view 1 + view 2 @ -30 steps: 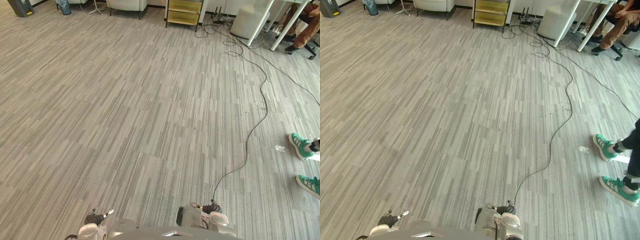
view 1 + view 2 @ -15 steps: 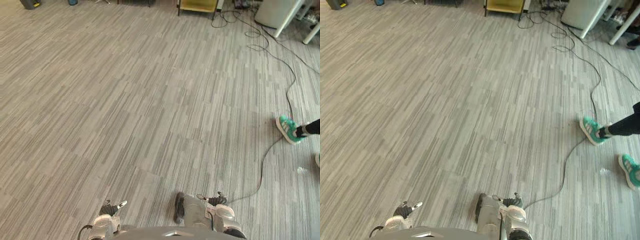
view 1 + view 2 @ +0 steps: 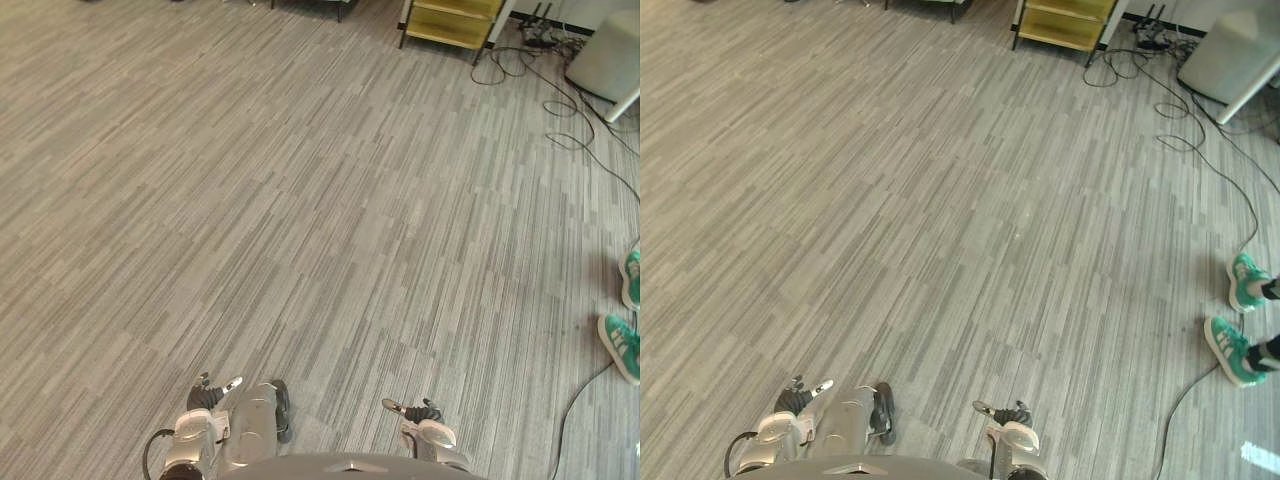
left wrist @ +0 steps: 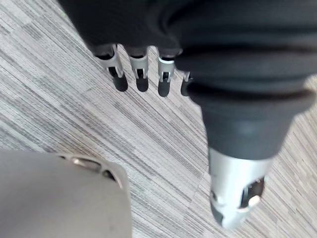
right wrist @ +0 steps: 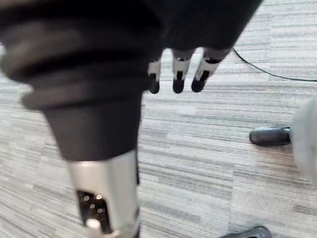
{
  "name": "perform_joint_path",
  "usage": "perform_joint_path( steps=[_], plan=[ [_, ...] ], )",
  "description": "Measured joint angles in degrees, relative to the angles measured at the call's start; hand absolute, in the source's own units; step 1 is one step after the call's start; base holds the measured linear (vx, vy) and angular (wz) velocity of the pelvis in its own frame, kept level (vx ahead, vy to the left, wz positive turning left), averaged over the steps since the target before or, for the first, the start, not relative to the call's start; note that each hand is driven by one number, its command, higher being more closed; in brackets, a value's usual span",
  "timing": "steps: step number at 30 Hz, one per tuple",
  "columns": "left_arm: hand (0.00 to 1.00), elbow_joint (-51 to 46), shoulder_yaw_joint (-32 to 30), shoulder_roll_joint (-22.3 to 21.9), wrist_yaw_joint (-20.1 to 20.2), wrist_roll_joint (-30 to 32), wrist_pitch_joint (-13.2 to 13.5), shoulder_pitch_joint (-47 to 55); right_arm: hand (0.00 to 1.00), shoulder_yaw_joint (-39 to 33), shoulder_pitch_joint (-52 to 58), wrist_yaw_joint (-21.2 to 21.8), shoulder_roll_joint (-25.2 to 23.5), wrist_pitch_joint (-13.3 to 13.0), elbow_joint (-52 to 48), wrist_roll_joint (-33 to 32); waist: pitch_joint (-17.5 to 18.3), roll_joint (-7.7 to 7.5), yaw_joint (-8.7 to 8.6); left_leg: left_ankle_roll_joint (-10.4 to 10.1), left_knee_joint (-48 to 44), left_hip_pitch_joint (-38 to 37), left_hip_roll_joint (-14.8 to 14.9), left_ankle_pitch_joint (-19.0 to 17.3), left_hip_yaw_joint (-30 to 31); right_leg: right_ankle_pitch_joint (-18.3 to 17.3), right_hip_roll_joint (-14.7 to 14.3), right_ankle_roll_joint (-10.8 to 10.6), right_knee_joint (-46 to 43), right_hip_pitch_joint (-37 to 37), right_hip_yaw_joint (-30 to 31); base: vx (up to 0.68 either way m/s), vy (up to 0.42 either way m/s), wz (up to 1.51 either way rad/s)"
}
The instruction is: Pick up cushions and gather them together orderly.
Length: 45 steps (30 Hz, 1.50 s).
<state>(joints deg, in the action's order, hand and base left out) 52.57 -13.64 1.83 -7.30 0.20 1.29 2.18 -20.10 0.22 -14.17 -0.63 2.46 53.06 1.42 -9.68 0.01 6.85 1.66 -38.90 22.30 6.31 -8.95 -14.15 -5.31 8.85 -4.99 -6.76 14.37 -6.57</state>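
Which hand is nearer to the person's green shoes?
Right. The right hand hangs at the robot's right, with the green shoes on the floor further out that way; the left hand hangs on the opposite side.

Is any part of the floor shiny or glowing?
Right eye view: yes, a bright patch of light lies on the floor in the near right corner, closer to the robot than a person's green shoes. Left eye view: a sliver of it at the right edge. Left wrist view: floor under the left hand looks evenly lit.
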Motion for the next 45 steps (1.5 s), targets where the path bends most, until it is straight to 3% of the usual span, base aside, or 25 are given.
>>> perform_joint_path(
  steps=[1,2,3,4,5,6,8,10,13,16,18,19,20,22,24,25,26,27,29,32,35,37,39,40,45],
  plan=[
    [0.0,0.5,0.07,0.21,-0.07,0.02,-0.12,0.53,0.0,-0.23,1.09,-0.14,-0.3,-0.05,-0.14,0.01,1.55,-0.34,-0.02,0.18,3.81,-0.88,-0.93,-0.21,1.05,-0.32,0.33,-0.44,-1.64,-0.78,0.76,0.36,0.217,-0.33],
    [0.0,1.9,0.38,-0.04,0.09,-0.35,-0.26,1.56,0.0,-0.49,1.78,-0.14,0.84,-0.24,-0.01,0.04,3.06,0.06,-0.45,1.03,8.45,-4.08,-2.21,-3.35,1.3,-1.97,1.35,-2.35,-11.23,-4.39,2.73,0.37,0.2,-0.25],
    [0.0,2.51,1.47,1.25,-0.01,-0.06,-0.35,1.56,0.0,-0.54,1.9,-0.02,0.66,-0.1,0.31,0.08,3.11,-1.19,-0.71,1.82,9.78,-6.26,-3.92,-4.57,-0.03,-1.88,3.73,-4.12,-22.49,-9.01,4.27,0.55,0.232,-0.22],
    [0.0,3.14,2.64,2.25,-0.04,0.04,-0.66,1.46,0.0,-0.53,2.25,0.12,0.32,0.08,0.3,0.14,2.9,-1.87,-1.36,2.32,10.1,-8.24,-5.07,-5.6,-0.43,-0.11,5.03,-7.76,-35.67,-14.92,5.9,0.4,0.125,0.02],
    [0.0,3.15,2.66,2.28,-0.03,0.03,-0.69,1.42,0.0,-0.54,2.3,0.15,0.28,0.09,0.31,0.15,2.88,-1.87,-1.43,2.38,10.11,-8.48,-5.12,-5.65,-0.43,-0.01,5.09,-7.94,-36.92,-15.36,5.97,0.34,0.08,0.07],
    [0.0,3.43,2.64,2.39,-0.18,0.03,-1.26,1.37,0.0,-0.55,2.73,0.49,0.0,0.27,0.32,0.21,2.18,-1.88,-2.09,2.51,10.61,-11.52,-5.79,-6.68,-0.36,-0.22,5.79,-7.74,-47.81,-19.61,5.19,0.32,0.066,0.01],
    [0.0,3.41,2.65,2.07,-0.26,0.01,-1.56,1.67,0.0,-0.86,2.83,1.14,0.4,0.0,-0.42,0.58,1.09,-1.17,-2.52,2.93,15.26,-19.7,-6.43,-7.33,-0.42,-4.4,6.53,-2.08,-57.48,-25.34,-0.88,0.45,0.069,-0.06],
    [0.0,3.4,2.63,1.43,-0.64,-0.01,-1.67,1.52,0.0,-0.77,2.15,1.16,0.59,-0.5,-0.56,0.7,0.83,-0.5,-2.94,2.76,19.46,-24.6,-6.17,-7.4,-0.34,-7.49,6.12,-0.54,-55.4,-30.02,-6.43,0.35,-0.016,0.0],
    [0.0,3.6,2.66,0.2,-0.8,0.17,-1.74,1.26,0.0,-0.75,1.2,1.23,0.58,-0.8,-0.4,0.69,0.59,-0.27,-3.85,2.31,24.61,-29.9,-4.74,-7.13,-0.18,-9.34,3.41,1.73,-36.55,-33.71,-11.64,0.28,-0.094,0.09],
    [0.0,5.01,3.73,-0.11,-1.07,2.02,-1.76,-0.24,0.0,-0.92,0.24,1.22,0.7,-0.63,-0.3,0.63,0.24,-0.59,-4.55,-0.53,29.8,-34.14,-3.73,-7.02,0.42,2.32,0.8,0.65,-6.69,-35.68,-10.68,0.41,-0.193,0.21],
    [0.0,5.96,3.57,0.0,-1.21,2.53,-1.67,0.0,0.0,-1.02,0.21,1.2,0.49,-0.45,-0.34,0.59,-0.3,-1.37,-5.22,-2.82,31.69,-37.87,-3.88,-8.32,2.17,5.69,1.1,0.45,0.03,-34.89,-8.13,0.49,-0.28,0.33],
    [0.0,7.09,3.29,-0.3,-1.24,2.88,-1.68,-0.8,0.0,-1.43,-0.31,1.24,0.87,-0.3,-0.27,0.62,-0.53,-0.43,-5.44,-3.46,32.24,-40.35,-2.55,-8.96,3.39,11.04,0.4,0.91,-3.67,-35.0,-7.34,0.46,-0.265,0.34],
    [0.0,7.23,3.35,-0.6,-1.14,3.11,-1.66,-0.93,0.0,-1.46,-0.42,1.25,1.09,-0.4,-0.4,0.67,-0.54,0.05,-5.41,-3.34,32.05,-40.5,-2.16,-8.88,3.63,11.1,0.17,1.03,-5.4,-35.61,-7.14,0.57,-0.353,0.2],
    [0.0,7.63,3.31,-2.28,-1.17,3.97,-1.25,-0.92,0.0,-2.89,-1.22,1.42,1.81,-1.06,-0.35,0.66,-0.17,2.38,-5.29,-3.2,27.35,-39.55,0.75,-8.14,6.5,8.83,-1.67,4.31,-14.08,-38.03,-7.75,0.51,-0.343,0.06],
    [0.0,7.6,2.91,-2.86,-1.03,3.96,-1.21,-0.9,0.0,-3.25,-1.24,1.44,2.12,-1.03,-0.16,0.71,0.38,3.89,-5.18,-4.57,18.72,-36.33,3.33,-7.15,8.71,5.89,-3.41,4.88,-15.39,-37.02,-8.77,0.38,-0.232,-0.02],
    [0.0,7.01,2.27,-3.12,-0.76,3.93,-1.22,-0.87,0.0,-3.11,-1.1,1.44,2.09,-0.97,-0.09,0.69,-0.05,4.8,-5.35,-6.31,4.97,-30.96,5.65,-2.24,11.71,3.85,-5.1,5.81,-15.06,-33.92,-9.98,0.47,-0.205,-0.08],
    [0.0,6.46,2.34,-3.12,-0.58,3.94,-1.16,-0.82,0.0,-2.43,-0.92,1.42,2.44,-0.98,-0.01,0.72,-0.66,5.81,-5.14,-7.66,-6.59,-26.78,7.66,6.61,13.41,2.06,-7.21,6.88,-13.6,-29.75,-10.02,0.57,-0.222,-0.16],
    [0.0,6.34,2.46,-3.09,-0.55,4.02,-1.08,-0.72,0.0,-1.39,-0.76,1.41,2.88,-0.91,0.25,0.71,-0.86,5.65,-4.96,-8.14,-12.56,-24.31,8.75,7.92,13.26,1.24,-8.22,7.23,-12.68,-27.78,-9.93,0.39,-0.079,-0.2],
    [0.0,5.02,2.41,-2.97,-0.48,3.93,-1.05,-0.62,0.0,-0.56,-0.33,1.39,3.23,-0.87,1.3,0.64,-1.16,6.18,-4.9,-5.86,-24.35,-17.79,10.6,3.18,9.75,-0.15,-9.67,8.35,-9.85,-21.82,-8.93,0.47,-0.057,-0.18],
    [0.0,2.01,2.45,-2.95,-0.47,3.81,-0.64,-0.13,0.0,-0.49,-0.59,1.11,3.44,-0.14,2.44,0.57,-1.36,5.87,-3.13,-4.64,-22.09,-8.91,8.32,-3.11,4.86,-0.74,-10.1,8.02,-3.84,-14.01,-6.15,0.49,-0.001,-0.38],
    [0.0,0.94,2.6,-2.86,-0.61,3.83,-0.53,-0.27,0.0,-0.86,-0.59,1.02,3.19,0.14,2.46,0.13,-1.52,5.55,-2.01,-4.2,-3.69,-5.83,4.82,-4.74,4.29,-1.28,-8.99,6.63,-1.18,-10.52,-4.13,0.36,0.115,-0.47],
    [0.0,0.93,2.64,-2.93,-0.66,3.88,-0.53,-0.26,0.0,-0.97,-0.14,0.94,3.26,0.2,2.38,0.04,-1.61,5.36,-2.04,-4.85,18.04,-6.3,1.23,-0.66,5.31,-3.27,-7.11,4.11,-0.22,-8.05,-2.49,0.41,0.229,-0.33],
    [0.0,1.05,2.92,-2.81,-0.66,3.95,-0.47,-0.22,0.0,-0.66,0.75,0.85,3.27,0.18,1.93,0.07,-1.28,4.96,-0.91,-5.37,26.02,-8.44,-0.93,10.9,5.17,-6.12,-5.26,1.91,0.23,-5.89,0.3,0.57,0.335,-0.46],
    [0.0,0.95,3.67,-2.13,-0.63,3.95,-0.11,-0.43,0.0,-0.46,0.47,0.9,2.36,0.25,2.16,0.08,-0.78,3.8,-0.78,-2.9,23.63,-7.75,-2.41,8.23,4.06,-6.21,-3.79,2.55,0.99,-5.01,1.81,0.52,0.254,-0.33],
    [0.0,2.82,3.67,0.86,-0.09,4.44,-0.27,-0.18,0.0,-0.5,0.82,1.05,0.72,0.16,2.54,0.1,1.36,0.53,-0.48,1.41,16.02,-9.12,-5.2,-1.11,0.99,-4.65,-0.09,1.45,-3.97,-4.83,7.7,0.44,0.218,-0.17]
  ],
)
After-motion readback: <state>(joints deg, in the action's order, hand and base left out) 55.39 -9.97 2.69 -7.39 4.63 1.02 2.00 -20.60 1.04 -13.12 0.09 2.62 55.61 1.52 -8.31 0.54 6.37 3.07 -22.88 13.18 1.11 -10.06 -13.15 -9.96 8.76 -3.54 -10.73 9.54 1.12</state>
